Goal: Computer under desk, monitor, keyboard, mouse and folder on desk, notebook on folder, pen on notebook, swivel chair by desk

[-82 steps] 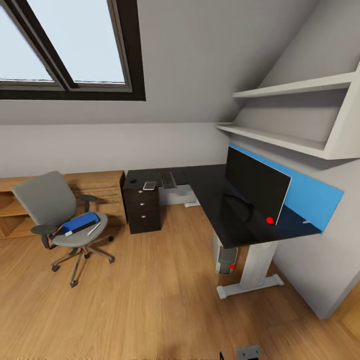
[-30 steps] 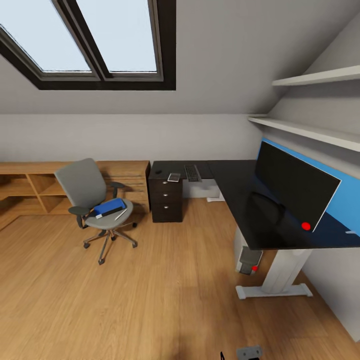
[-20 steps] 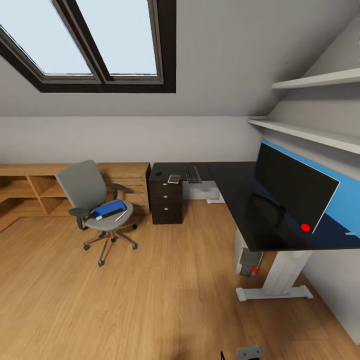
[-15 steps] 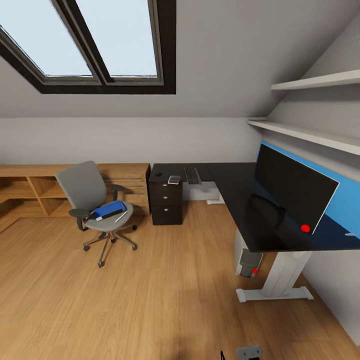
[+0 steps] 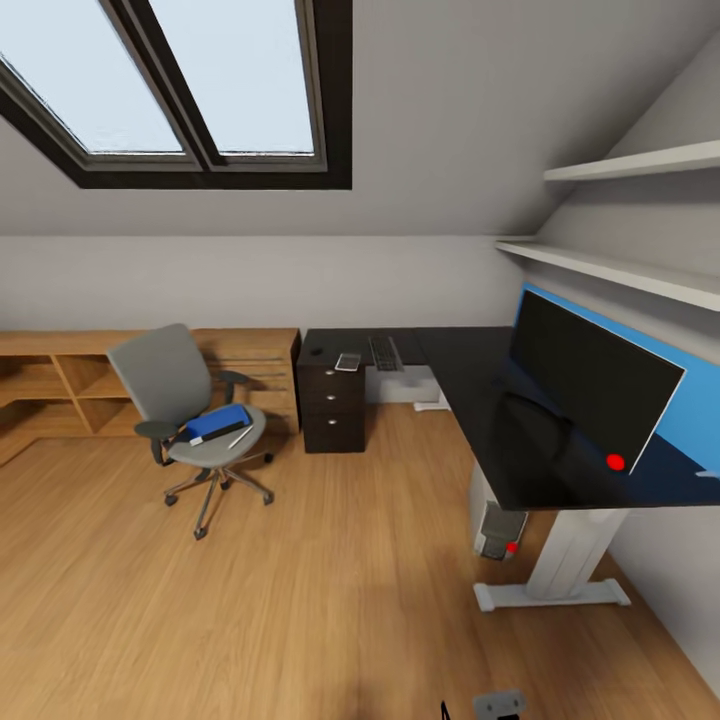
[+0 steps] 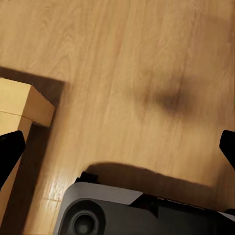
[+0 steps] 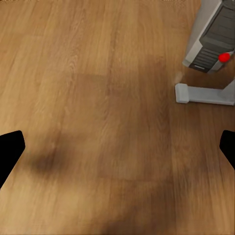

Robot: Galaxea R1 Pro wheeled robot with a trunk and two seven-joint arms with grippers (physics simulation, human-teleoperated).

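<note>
The grey swivel chair [image 5: 165,375] stands on the floor left of the black desk [image 5: 465,385]. On its seat lie the blue folder [image 5: 220,421] and the pale pen [image 5: 241,436]; I cannot make out the notebook there. The monitor [image 5: 590,385] stands on the desk's right wing. At the far end, over the drawer unit, lie the keyboard [image 5: 384,352] and the mouse [image 5: 317,350]. The computer [image 5: 497,528] [image 7: 213,41] stands under the desk. My left gripper [image 6: 117,149] and right gripper [image 7: 117,149] hang open over bare floor, nothing between the fingers.
A small pale flat rectangle [image 5: 348,361] lies between mouse and keyboard. A light wooden dresser [image 5: 60,375] lines the back wall behind the chair. The desk's white foot [image 5: 550,595] [image 7: 203,94] juts onto the floor. A light wooden corner [image 6: 22,105] and my grey base [image 6: 137,213] are below the left gripper.
The head view has swung left and then crept forward a little, so the whole picture has shifted. The chair, the desk and the things on them have not moved.
</note>
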